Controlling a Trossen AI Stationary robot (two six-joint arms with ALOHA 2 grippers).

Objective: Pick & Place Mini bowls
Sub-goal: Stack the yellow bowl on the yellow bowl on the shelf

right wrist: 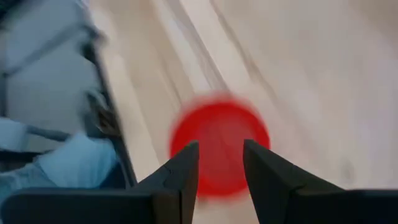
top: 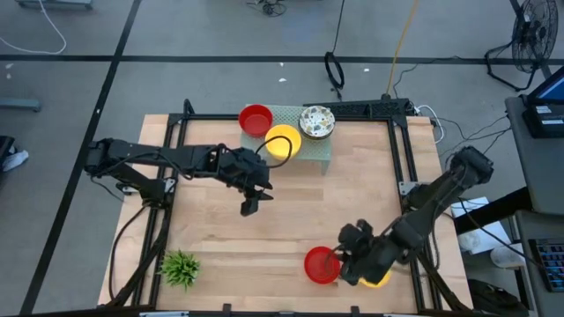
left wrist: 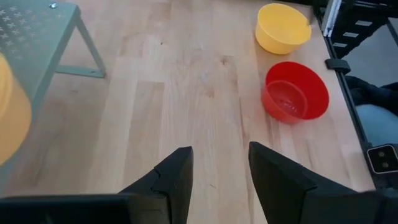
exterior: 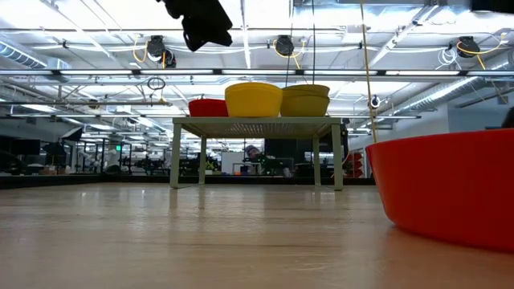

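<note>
A red mini bowl [top: 322, 265] and a yellow mini bowl [top: 377, 280] rest on the table near its front right; they also show in the left wrist view as the red bowl [left wrist: 296, 91] and the yellow bowl [left wrist: 283, 28]. My right gripper [top: 342, 256] is open well above the red bowl [right wrist: 217, 140], with no touch showing. A red bowl [top: 256, 119], a yellow bowl [top: 282, 143] and a speckled whitish bowl [top: 315, 121] sit on the pale green mesh stand [top: 310, 150]. My left gripper [top: 250, 206] is open and empty above the table's middle.
The mesh stand [exterior: 257, 125] stands on four legs at the table's far side. A small green spiky plant [top: 180, 267] sits at the front left. A black frame [top: 401, 150] runs along the table's edges. Bare wood [top: 264, 238] lies between the arms.
</note>
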